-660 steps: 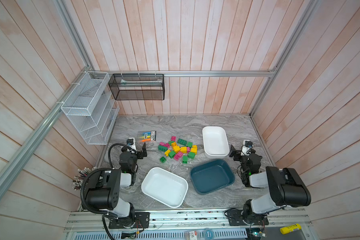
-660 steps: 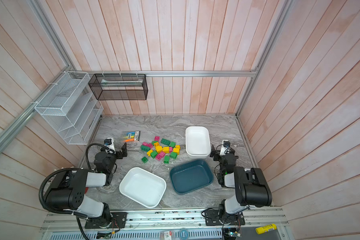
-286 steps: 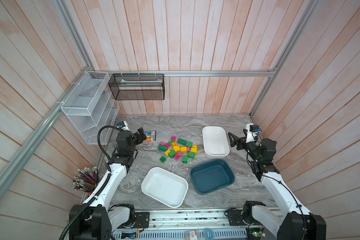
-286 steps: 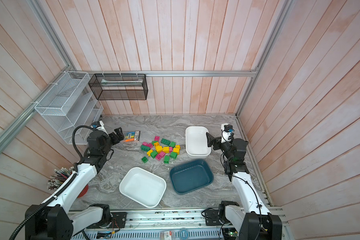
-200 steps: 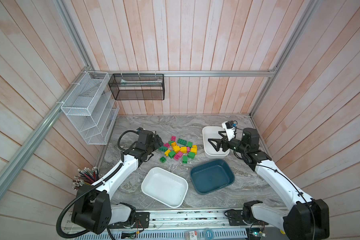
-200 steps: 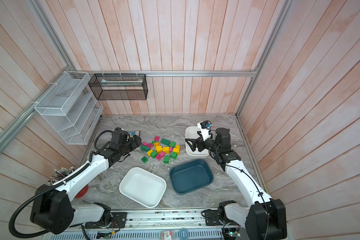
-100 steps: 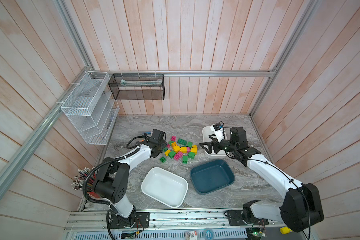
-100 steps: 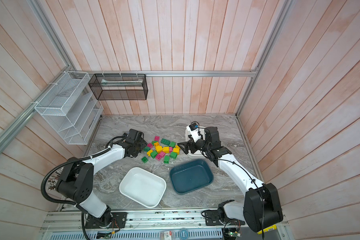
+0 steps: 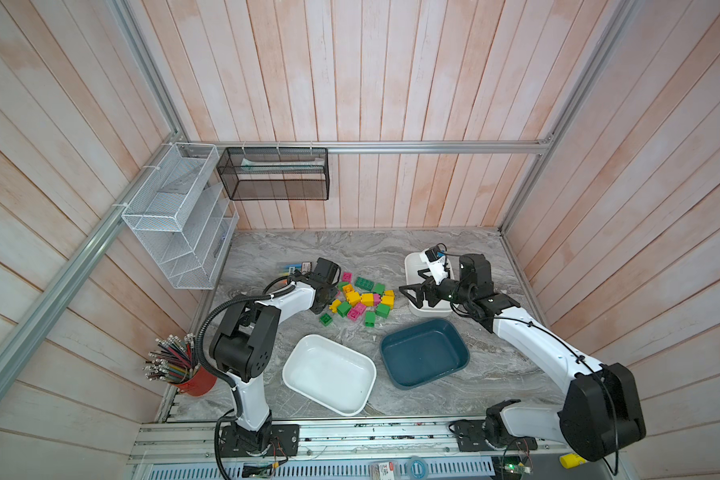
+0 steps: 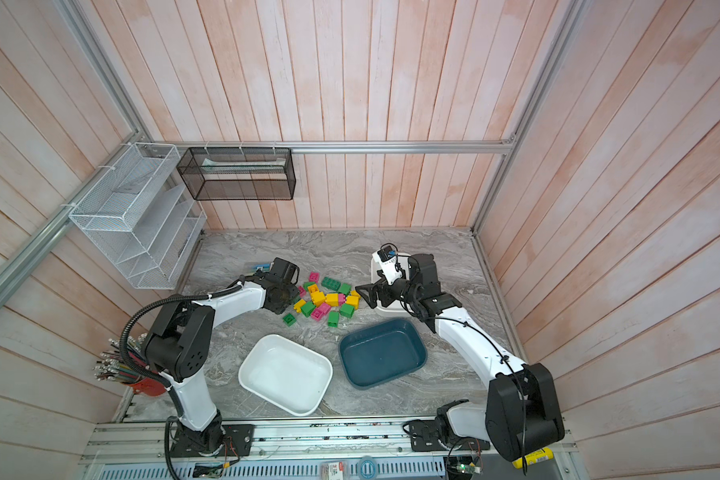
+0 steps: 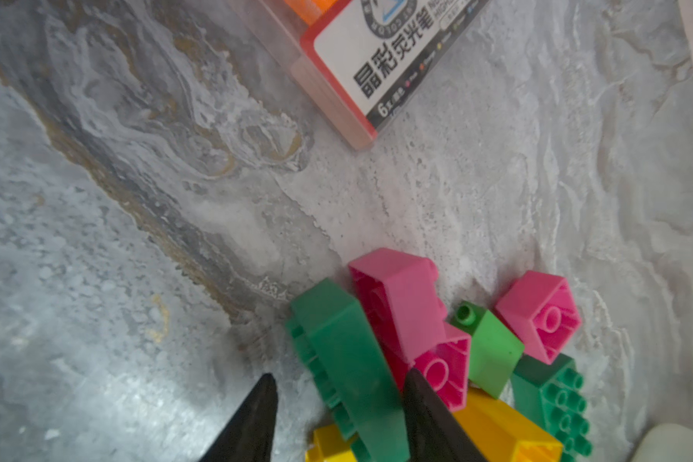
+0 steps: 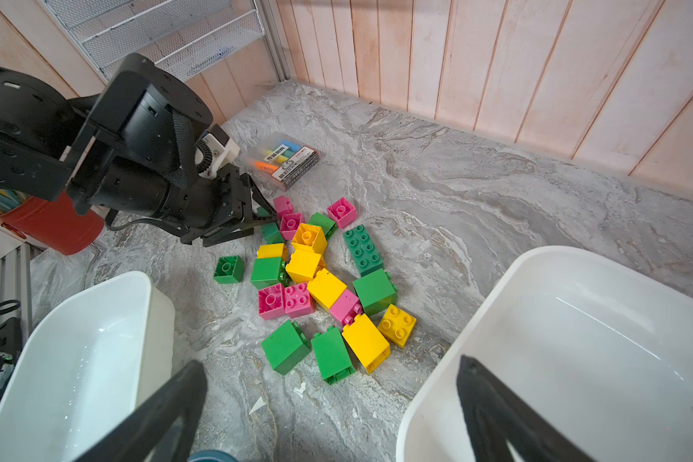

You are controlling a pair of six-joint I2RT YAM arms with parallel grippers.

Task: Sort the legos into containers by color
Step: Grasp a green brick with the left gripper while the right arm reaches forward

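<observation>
Green, yellow and pink legos (image 9: pixel 362 299) (image 10: pixel 329 299) (image 12: pixel 321 280) lie in a loose pile mid-table. My left gripper (image 11: pixel 337 380) (image 12: pixel 267 224) is low at the pile's left edge, its jaws straddling a dark green oblong brick (image 11: pixel 349 360). One finger touches the brick, the other stands off it. My right gripper (image 9: pixel 410 293) (image 12: pixel 331 365) hovers wide open between the pile and the far white container (image 9: pixel 412 266) (image 12: pixel 577 352), holding nothing. In both top views a second white container (image 9: pixel 329 374) (image 10: pixel 285 374) and a teal one (image 9: pixel 425 353) (image 10: pixel 383 351) sit nearer the front.
A flat highlighter pack (image 9: pixel 294 266) (image 11: pixel 377 60) lies just behind the left gripper. A red pencil cup (image 9: pixel 192 378) stands at the front left. A white wire basket (image 9: pixel 175 216) and a black mesh basket (image 9: pixel 273 174) hang on the walls.
My left arm reached to the pile's left edge and its jaws narrowed around the green brick. My right arm swung left and up from the right side to over the far white container's left edge, staying open.
</observation>
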